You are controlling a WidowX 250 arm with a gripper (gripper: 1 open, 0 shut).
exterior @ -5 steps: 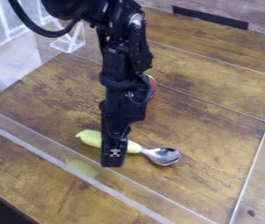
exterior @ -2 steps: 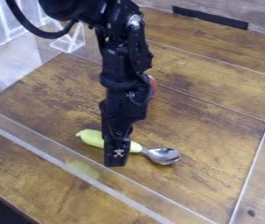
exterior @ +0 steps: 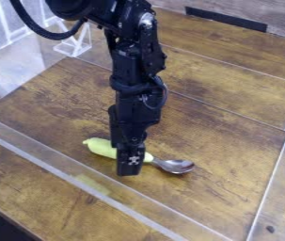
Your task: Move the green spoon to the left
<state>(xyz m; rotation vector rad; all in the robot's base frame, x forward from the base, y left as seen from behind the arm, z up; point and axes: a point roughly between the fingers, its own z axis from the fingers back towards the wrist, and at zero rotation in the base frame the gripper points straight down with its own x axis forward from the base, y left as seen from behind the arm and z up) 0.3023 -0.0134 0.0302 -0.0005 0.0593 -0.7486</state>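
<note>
Looking down through the single camera, we see the green spoon [exterior: 138, 156] lying flat on the wooden worktop [exterior: 220, 113], near the front edge. Its long axis runs almost level across the picture, dipping slightly to the right. The yellow-green handle end points left, the shiny silver bowl points right.

We find the hand [exterior: 130, 166] standing straight down over the middle of the spoon, its black fingers [exterior: 130, 162] low at the worktop and covering the handle where it meets the neck. We take the jaws to be spread wide, though from this side we cannot see the gap between them. We cannot tell whether the fingers touch the spoon. It lies flat, not lifted.

Set against the frame a second ago, we see the spoon slightly shifted and rolled, its bowl looking flatter. The hand has moved a little to the right and up in the picture; the finger with the white mark looks turned a little about its own axis.

Around the worktop we see clear plastic walls [exterior: 56, 165] forming a shallow enclosure. Inside it lie the spoon and a red rounded object [exterior: 165, 90], mostly hidden behind the arm [exterior: 134, 56].
</note>
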